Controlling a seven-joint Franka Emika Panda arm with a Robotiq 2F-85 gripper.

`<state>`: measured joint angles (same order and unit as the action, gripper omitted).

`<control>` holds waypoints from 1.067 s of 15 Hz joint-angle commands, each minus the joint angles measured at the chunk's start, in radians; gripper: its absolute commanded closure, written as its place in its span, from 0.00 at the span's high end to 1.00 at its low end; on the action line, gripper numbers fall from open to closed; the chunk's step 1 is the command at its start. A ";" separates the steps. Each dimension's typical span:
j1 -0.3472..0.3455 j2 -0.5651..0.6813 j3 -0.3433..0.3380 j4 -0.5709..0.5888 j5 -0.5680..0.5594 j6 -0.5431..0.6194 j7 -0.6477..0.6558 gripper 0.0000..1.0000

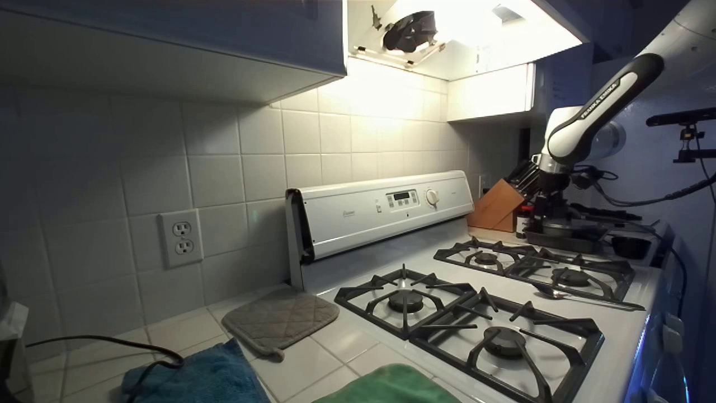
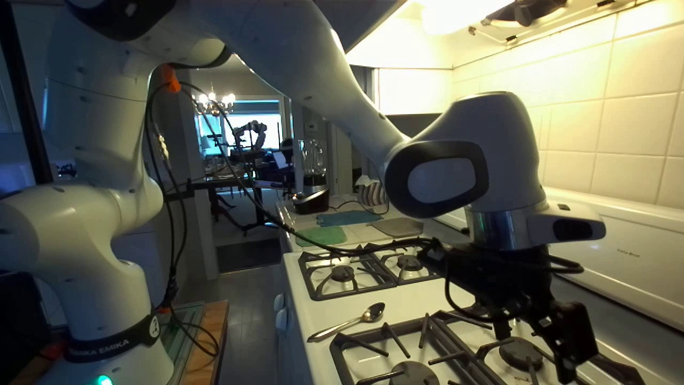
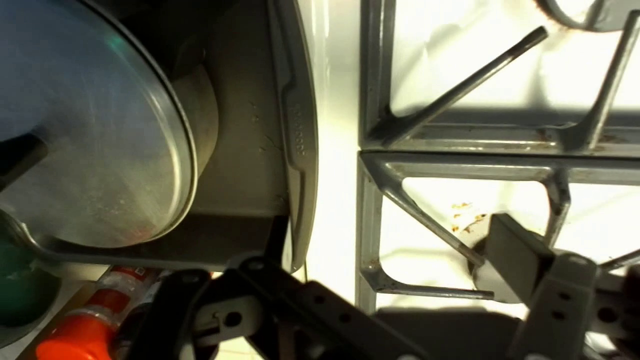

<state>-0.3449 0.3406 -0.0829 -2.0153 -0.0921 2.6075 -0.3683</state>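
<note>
Over the edge of the stove [image 2: 331, 315], we see the claw [image 3: 395, 250] spread wide, nothing between its fingers [image 3: 515, 255]; just beside it sits a deep grey pan [image 3: 245, 150], with a round lid [image 3: 115, 125] lying over its hollow; we judge the work to stand between grips, the lid lying unheld and any hold on it lacking; what the lid covers is hidden from us; next come an orange-capped bottle [image 3: 82, 330] and a rounded green vessel [image 3: 22, 295], its inside unclear to us; a wooden block [image 1: 495, 212] beyond holds knives [image 1: 526, 176]; on the far worktop [image 2: 360, 230] we spot a blender [image 2: 315, 192], its contents too small to tell.
</note>
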 commanded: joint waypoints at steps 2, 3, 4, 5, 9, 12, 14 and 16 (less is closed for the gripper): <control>0.054 -0.145 -0.026 -0.098 0.000 -0.098 0.033 1.00; 0.067 -0.169 -0.033 -0.113 -0.009 -0.117 0.046 1.00; 0.079 -0.190 -0.039 -0.126 -0.016 -0.128 0.060 1.00; 0.088 -0.214 -0.040 -0.146 -0.017 -0.139 0.062 1.00; 0.124 -0.299 -0.043 -0.224 -0.017 -0.153 0.094 1.00; 0.145 -0.346 -0.044 -0.279 -0.032 -0.141 0.120 1.00; 0.155 -0.370 -0.043 -0.306 -0.033 -0.138 0.139 1.00; 0.157 -0.325 -0.046 -0.263 -0.008 -0.144 0.106 1.00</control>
<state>-0.2041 0.0155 -0.1130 -2.2803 -0.1007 2.4659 -0.2626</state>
